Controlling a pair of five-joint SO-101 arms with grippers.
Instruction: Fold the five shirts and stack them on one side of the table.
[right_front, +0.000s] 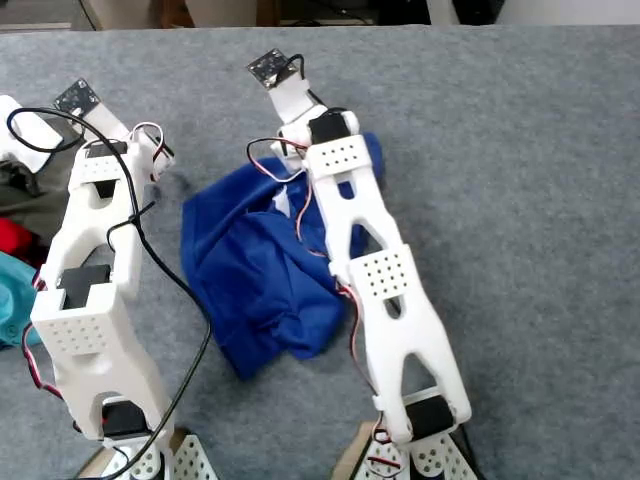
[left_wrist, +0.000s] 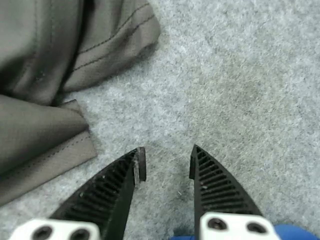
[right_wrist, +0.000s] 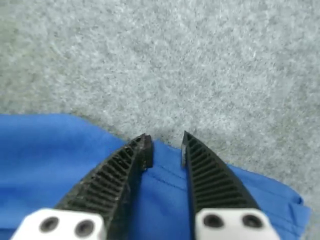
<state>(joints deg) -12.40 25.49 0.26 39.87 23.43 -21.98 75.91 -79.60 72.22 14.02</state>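
Right claw (right_wrist: 165, 142) hangs with its jaws a little apart, the tips just over the hem of the blue shirt (right_wrist: 50, 160), gripping nothing. Left claw (left_wrist: 167, 155) is wider open over bare surface and is also empty, with a grey-brown shirt (left_wrist: 40, 50) bunched in the upper left of its wrist view.

From above, the blue shirt lies crumpled in the centre of the frame, partly under the right arm. It is unfolded, with no crease laid. A red cloth (right_front: 10, 235) and a teal cloth (right_front: 12, 295) poke in at the left edge, likely more of the shirts, and both are loose. No folded stack shows, so I judge the task barely begun, with all the folding and stacking left.

The table surface (right_front: 520, 200) is a grey, felt-like mat. A black cable (right_front: 140, 240) loops across the left arm. Past the far edge, along the top of the frame, are dark bits of furniture (right_front: 400, 10), too cropped to identify.
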